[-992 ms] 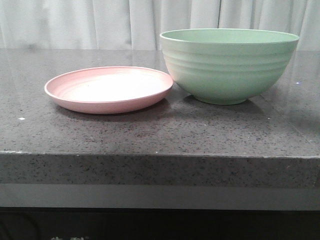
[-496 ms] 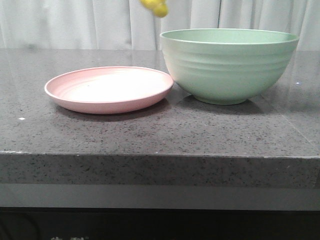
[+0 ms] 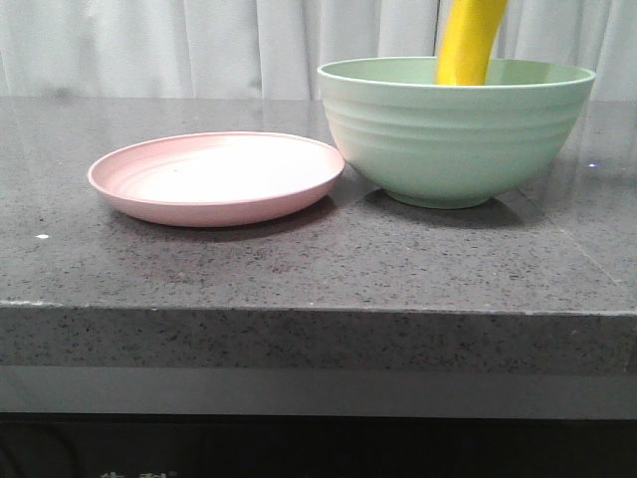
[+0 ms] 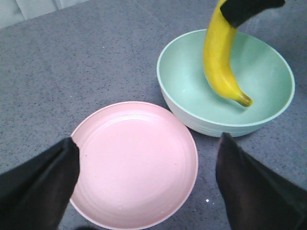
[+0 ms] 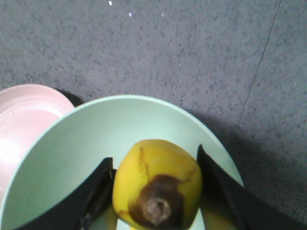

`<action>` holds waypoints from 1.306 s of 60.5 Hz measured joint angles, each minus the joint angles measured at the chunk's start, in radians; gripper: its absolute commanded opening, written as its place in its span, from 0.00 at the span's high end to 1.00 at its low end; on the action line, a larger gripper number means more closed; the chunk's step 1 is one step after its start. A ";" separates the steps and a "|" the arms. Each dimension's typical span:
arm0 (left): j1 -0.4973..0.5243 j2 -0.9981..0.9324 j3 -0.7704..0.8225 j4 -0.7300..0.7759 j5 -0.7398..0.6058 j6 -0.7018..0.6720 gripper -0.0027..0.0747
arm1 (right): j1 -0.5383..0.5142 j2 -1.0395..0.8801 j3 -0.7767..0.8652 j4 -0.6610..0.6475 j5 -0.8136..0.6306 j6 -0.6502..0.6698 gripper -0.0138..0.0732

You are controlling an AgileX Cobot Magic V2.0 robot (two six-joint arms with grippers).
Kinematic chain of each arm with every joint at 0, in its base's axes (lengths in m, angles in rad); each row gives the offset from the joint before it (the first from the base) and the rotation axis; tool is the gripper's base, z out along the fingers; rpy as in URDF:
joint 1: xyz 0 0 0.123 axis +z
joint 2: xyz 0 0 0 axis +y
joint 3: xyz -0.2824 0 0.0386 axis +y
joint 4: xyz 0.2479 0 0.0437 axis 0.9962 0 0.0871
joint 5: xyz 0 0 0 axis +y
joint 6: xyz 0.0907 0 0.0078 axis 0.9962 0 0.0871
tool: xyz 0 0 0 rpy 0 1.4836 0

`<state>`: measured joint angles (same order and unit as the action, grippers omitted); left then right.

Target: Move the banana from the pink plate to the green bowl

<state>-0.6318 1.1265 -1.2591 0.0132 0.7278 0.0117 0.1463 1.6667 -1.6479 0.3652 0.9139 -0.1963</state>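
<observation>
The yellow banana (image 3: 468,42) hangs upright with its lower end inside the green bowl (image 3: 456,139). My right gripper (image 5: 156,165) is shut on the banana (image 5: 156,184), one finger on each side of its top end. In the left wrist view the banana (image 4: 219,57) points down into the bowl (image 4: 192,96), its dark tip just above the inner wall. The pink plate (image 3: 214,177) lies empty to the left of the bowl. My left gripper (image 4: 146,146) is open and empty above the plate (image 4: 136,165).
Plate and bowl stand on a dark speckled stone counter (image 3: 318,269) with a thick front edge. A white curtain (image 3: 149,45) hangs behind it. The bowl's rim nearly touches the plate's right edge.
Two seconds ago no banana showed in the front view. One second ago its tip came in at the top, left of the bowl. Now it hangs down into the bowl.
</observation>
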 measured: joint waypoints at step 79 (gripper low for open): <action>0.174 0.000 0.037 0.052 -0.037 -0.092 0.65 | 0.000 -0.123 -0.010 -0.141 0.143 0.183 0.91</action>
<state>-0.4579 1.1265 -1.2224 0.0652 0.6904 -0.0799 0.1463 1.5434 -1.6580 0.2242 1.0573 -0.0131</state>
